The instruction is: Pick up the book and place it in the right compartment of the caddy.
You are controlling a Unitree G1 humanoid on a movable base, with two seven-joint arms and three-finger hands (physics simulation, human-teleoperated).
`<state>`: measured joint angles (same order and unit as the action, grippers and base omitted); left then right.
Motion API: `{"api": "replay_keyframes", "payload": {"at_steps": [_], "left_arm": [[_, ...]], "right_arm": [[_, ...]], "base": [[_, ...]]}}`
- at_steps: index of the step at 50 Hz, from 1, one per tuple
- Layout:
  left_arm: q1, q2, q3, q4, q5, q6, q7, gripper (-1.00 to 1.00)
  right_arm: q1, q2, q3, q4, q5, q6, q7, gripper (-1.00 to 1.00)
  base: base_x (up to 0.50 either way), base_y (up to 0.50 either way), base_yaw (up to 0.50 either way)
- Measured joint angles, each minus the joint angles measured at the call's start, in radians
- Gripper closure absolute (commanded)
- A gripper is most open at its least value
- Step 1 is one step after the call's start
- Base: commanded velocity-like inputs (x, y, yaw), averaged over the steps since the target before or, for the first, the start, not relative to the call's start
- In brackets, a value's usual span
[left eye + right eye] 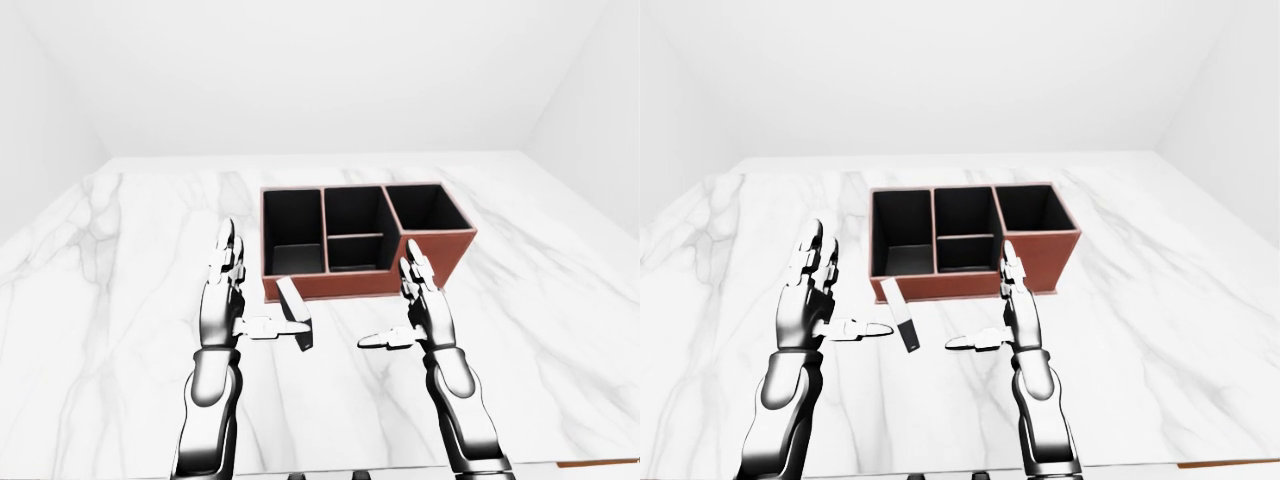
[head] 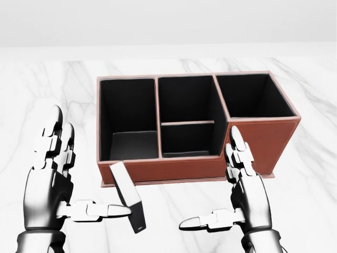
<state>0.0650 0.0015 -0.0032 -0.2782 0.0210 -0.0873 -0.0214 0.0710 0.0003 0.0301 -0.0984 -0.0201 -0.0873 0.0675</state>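
Observation:
A red-brown caddy (image 2: 189, 171) with black compartments stands on the white marble table. Its right compartment (image 2: 253, 97) is tall and looks empty. A thin grey book (image 2: 126, 195) with a dark end stands on edge, tilted, just below the caddy's near wall. My left hand (image 2: 79, 168) is open to the left of the book, with its thumb tip at the book's side. My right hand (image 2: 226, 195) is open and empty to the right of the book, below the caddy's right part, thumb pointing left.
The marble table (image 1: 540, 330) spreads wide on all sides of the caddy. Its near edge (image 1: 400, 468) runs along the bottom of the left-eye view. White walls stand beyond the table's far edge.

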Motion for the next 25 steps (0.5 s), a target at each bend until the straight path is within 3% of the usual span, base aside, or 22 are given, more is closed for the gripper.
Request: {"api": "replay_keyframes", "payload": {"at_steps": [9,25], "left_arm": [[0.000,0.000,-0.001,-0.002,0.000,0.000,0.000,-1.00],[0.000,-0.001,-0.003,-0.003,-0.006,0.000,-0.005,-1.00]], "right_arm": [[0.002,0.000,0.003,-0.006,-0.006,0.000,-0.001,-1.00],[0.005,0.000,0.009,0.002,-0.023,0.000,-0.004,-1.00]], "base": [[0.17,0.00,0.00],[0.00,0.00,0.00]]}}
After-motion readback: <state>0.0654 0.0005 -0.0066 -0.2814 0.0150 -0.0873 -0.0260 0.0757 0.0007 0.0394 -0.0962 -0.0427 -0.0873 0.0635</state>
